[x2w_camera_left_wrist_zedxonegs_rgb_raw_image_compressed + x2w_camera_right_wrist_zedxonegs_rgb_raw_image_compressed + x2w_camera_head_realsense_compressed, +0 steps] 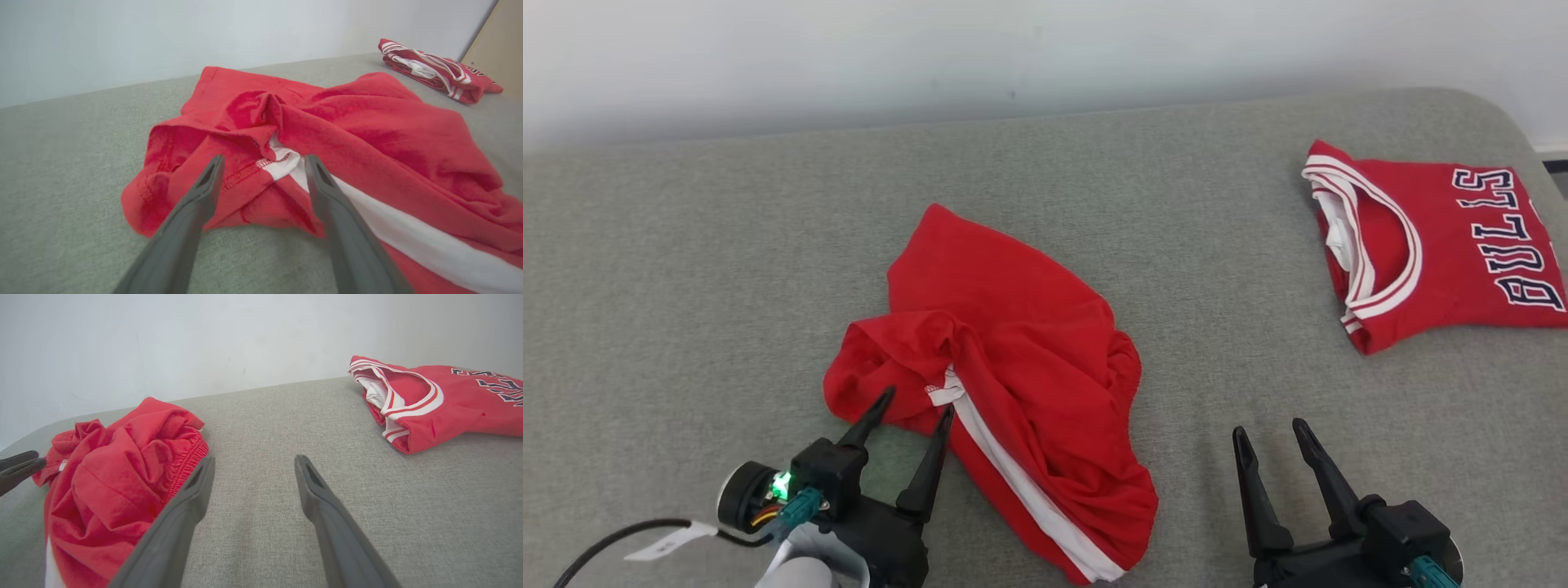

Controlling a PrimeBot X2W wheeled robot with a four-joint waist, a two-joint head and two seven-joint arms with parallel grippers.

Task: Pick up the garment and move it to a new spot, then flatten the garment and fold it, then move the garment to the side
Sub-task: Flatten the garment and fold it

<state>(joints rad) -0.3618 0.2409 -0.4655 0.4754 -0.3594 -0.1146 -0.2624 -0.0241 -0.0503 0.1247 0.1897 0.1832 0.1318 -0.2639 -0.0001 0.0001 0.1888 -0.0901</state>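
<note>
Surface (686, 286): grey woven fabric, wide and flat; pale wall behind it.
Cable (613, 543): black, with a white tag; lies at the far left, beside the left wrist.
Left gripper (917, 402): low at the near left; jaws spread wide, pinching nothing; in the left wrist view both tips sit over the near edge of the shorts, one on either side of the white stripe's end; whether they touch the cloth, cannot tell.
Shorts (1013, 359): red, crumpled, lying on the surface near the middle, just ahead of the left gripper; one flat corner points to the far side; folds bunch at the near left.
Stripe (1029, 490): white; runs along the shorts from the left gripper's tips to the near right corner.
Right gripper (1269, 429): near right, over bare surface; jaws spread, empty; well apart from the shorts and the jersey.
Jersey (1437, 245): red, folded, at the far right; white-trimmed neck faces left; dark "BULLS" lettering along its right part.
</note>
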